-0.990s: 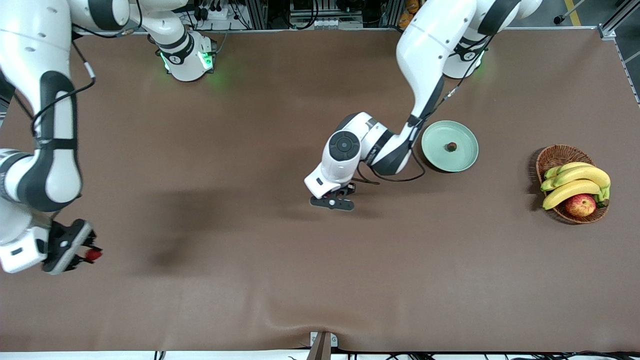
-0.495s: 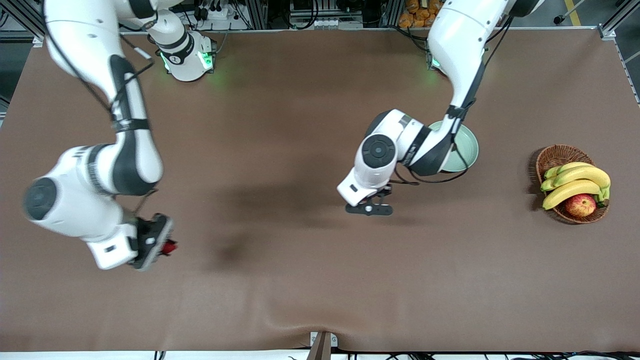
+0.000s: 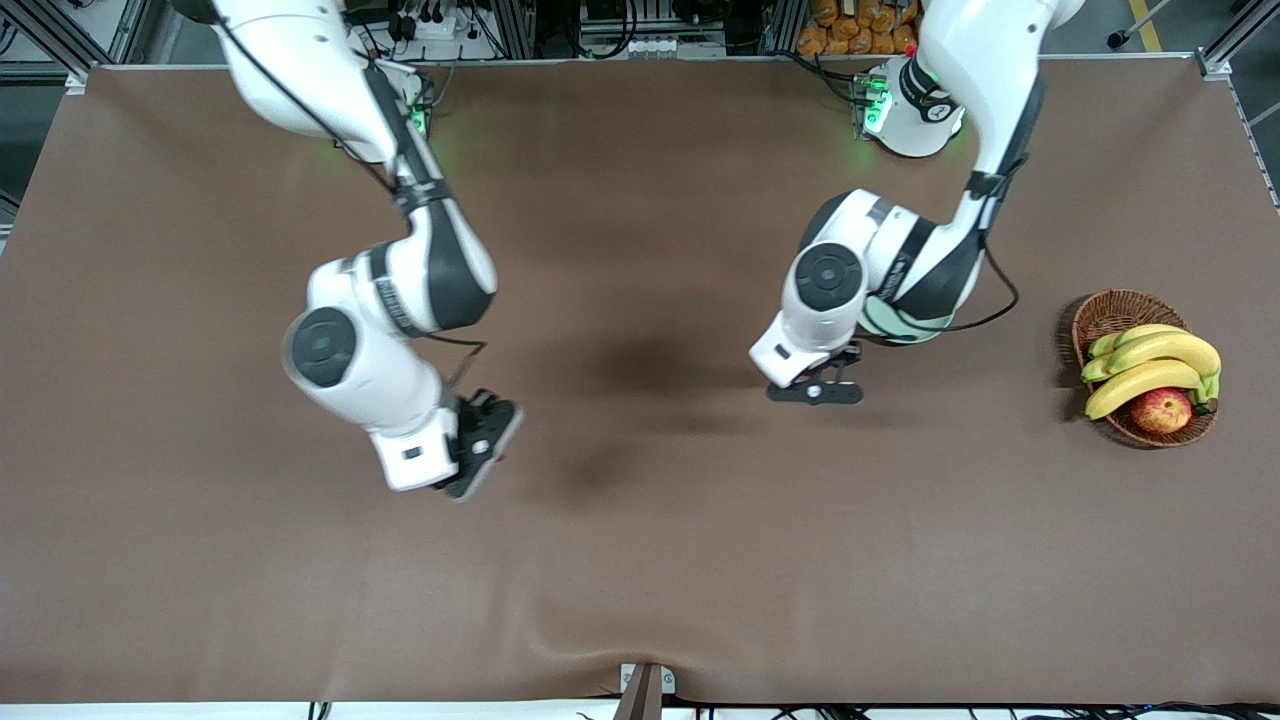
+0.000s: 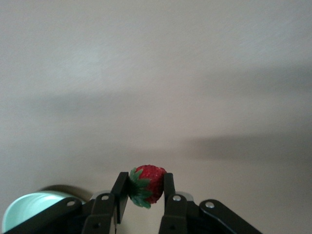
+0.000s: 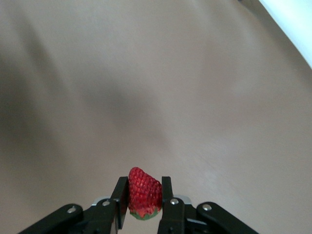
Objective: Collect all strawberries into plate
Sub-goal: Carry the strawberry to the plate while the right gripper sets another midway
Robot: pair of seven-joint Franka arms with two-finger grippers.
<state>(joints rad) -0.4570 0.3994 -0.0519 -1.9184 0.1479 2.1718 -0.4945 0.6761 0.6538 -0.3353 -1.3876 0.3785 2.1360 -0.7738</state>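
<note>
- Hanging over the bare brown table [image 3: 640,560] toward the right arm's end: the right hand [image 3: 487,440], black fingers pinched tight on a strawberry [image 5: 144,193], red tip pointing away from the wrist, green cap tucked down between the fingers [image 5: 121,195].
- Showing in the right wrist view only brown cloth under that berry, with a pale strip at one corner.
- Casting a soft dark shadow on the table just beside the right hand, toward the middle.
- Hovering near the middle of the table, over brown cloth just beside the plate [image 3: 905,330]: the left hand [image 3: 815,390], fingers closed snugly on a second strawberry [image 4: 147,185], leafy cap [image 4: 138,189] turned to one side.
- Peeking out from under the left arm's wrist: the pale mint-green plate, only a sliver of its rim showing in the front view, a curved edge [image 4: 24,209] of it also catching the corner of the left wrist view.
- Hiding the plate's inside under the arm, so not possible to say what is lying in it.
- Sitting toward the left arm's end of the table, well apart from the plate: a brown wicker basket [image 3: 1110,310] holding bananas [image 3: 1150,365] and a red-yellow apple [image 3: 1161,410].
</note>
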